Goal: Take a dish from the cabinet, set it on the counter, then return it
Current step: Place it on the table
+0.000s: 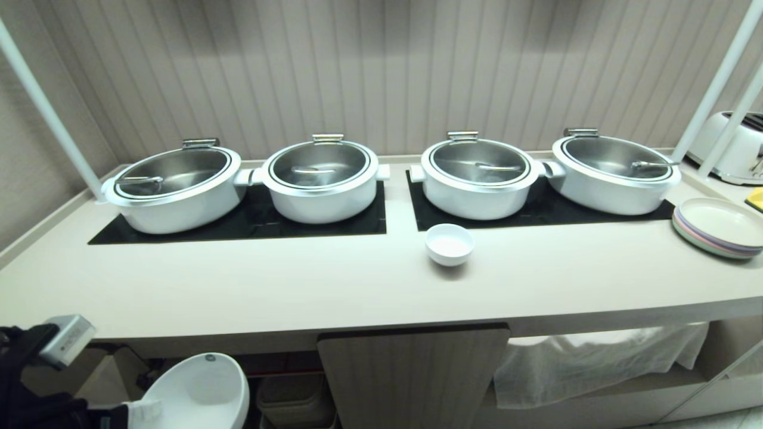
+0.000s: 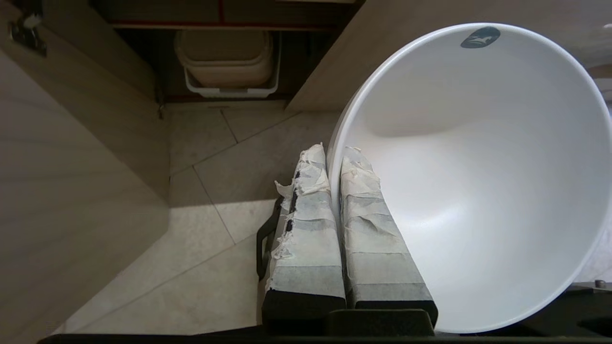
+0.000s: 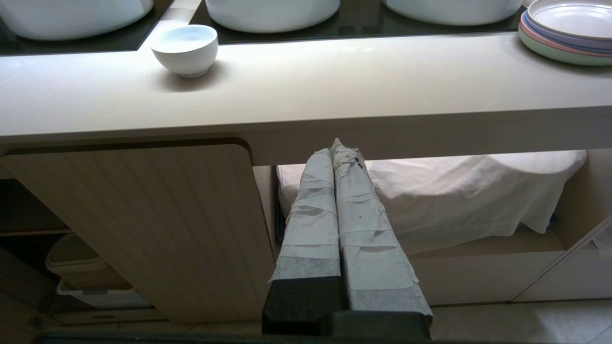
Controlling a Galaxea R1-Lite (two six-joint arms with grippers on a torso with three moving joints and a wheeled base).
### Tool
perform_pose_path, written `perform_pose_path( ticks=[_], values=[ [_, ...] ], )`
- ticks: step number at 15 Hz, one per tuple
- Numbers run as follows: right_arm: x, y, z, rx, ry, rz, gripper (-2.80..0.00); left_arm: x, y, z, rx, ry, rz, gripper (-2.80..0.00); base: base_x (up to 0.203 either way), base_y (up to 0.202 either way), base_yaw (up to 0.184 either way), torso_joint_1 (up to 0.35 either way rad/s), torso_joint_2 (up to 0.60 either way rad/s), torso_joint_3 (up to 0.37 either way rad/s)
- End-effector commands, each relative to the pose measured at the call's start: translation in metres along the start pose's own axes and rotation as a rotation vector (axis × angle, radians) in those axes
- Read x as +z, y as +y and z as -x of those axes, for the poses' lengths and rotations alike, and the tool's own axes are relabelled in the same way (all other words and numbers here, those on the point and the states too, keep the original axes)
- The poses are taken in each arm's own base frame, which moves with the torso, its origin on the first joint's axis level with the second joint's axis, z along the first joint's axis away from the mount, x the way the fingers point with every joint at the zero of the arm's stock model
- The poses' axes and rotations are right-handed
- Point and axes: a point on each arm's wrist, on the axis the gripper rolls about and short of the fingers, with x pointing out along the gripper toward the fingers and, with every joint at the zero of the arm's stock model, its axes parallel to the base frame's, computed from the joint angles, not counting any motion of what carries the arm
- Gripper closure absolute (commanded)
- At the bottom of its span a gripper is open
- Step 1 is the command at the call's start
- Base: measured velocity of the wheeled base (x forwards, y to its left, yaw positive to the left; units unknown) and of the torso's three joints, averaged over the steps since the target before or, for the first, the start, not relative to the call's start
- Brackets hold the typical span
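ribbed beige wall panels backed the counter (image 1: 298, 286), a long cream worktop carrying four white lidded serving pots (image 1: 322, 179) on two black glass panels (image 1: 250, 223). a plain small white bowl (image 1: 450, 243) sat on the worktop in front of the third pot, and a stack of pastel plates (image 1: 718, 227) lay near the right end, with a white toaster (image 1: 730, 149) behind it.

below the worktop's front edge, at lower left in the head view, the left gripper (image 2: 334, 162) held the dish (image 1: 202, 390), a white bowl with a dark dot near its rim. the left wrist view showed the two tape-wrapped fingers (image 2: 306, 229) pinched on the bowl's wall, one inside and one outside, with the bowl tipped on its side and its hollow facing the camera. the dish hung in the air in front of the cabinet (image 1: 417, 375), above the tiled floor (image 2: 205, 191), beside an open door (image 2: 71, 191). in the dark opening behind it sat a beige lidded bin (image 2: 227, 59) under a shelf edged in red.

the right gripper (image 3: 337, 150) hung idle in front of the cabinet, its taped fingers pressed together on nothing, level with a white cloth (image 3: 454, 191) draped on the open shelf to the right of the closed ribbed door.
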Motion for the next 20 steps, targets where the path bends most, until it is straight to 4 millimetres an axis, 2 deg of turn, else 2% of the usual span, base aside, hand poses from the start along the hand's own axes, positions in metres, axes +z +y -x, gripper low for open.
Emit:
perform_pose_path(
  ticks=[1,6,11,15,20],
  values=[
    [0.0,0.0,0.0,0.0,-0.001,0.0,0.0,0.005,-0.002,-0.003,-0.008,0.008,-0.005,0.0,0.0,0.0,0.0,0.0,0.0,0.0],
    [0.0,0.0,0.0,0.0,-0.001,0.0,0.0,0.025,-0.006,-0.012,-0.006,0.023,-0.004,0.0,0.0,0.0,0.0,0.0,0.0,0.0],
    [0.0,0.0,0.0,0.0,0.0,0.0,0.0,0.053,-0.013,-0.034,-0.008,0.057,-0.007,0.0,0.0,0.0,0.0,0.0,0.0,0.0],
    [0.0,0.0,0.0,0.0,0.0,0.0,0.0,0.076,-0.03,-0.06,-0.04,0.088,-0.035,0.0,0.0,0.0,0.0,0.0,0.0,0.0],
    [0.0,0.0,0.0,0.0,0.0,0.0,0.0,0.103,-0.058,-0.105,-0.072,0.118,-0.04,0.0,0.0,0.0,0.0,0.0,0.0,0.0]
  ],
)
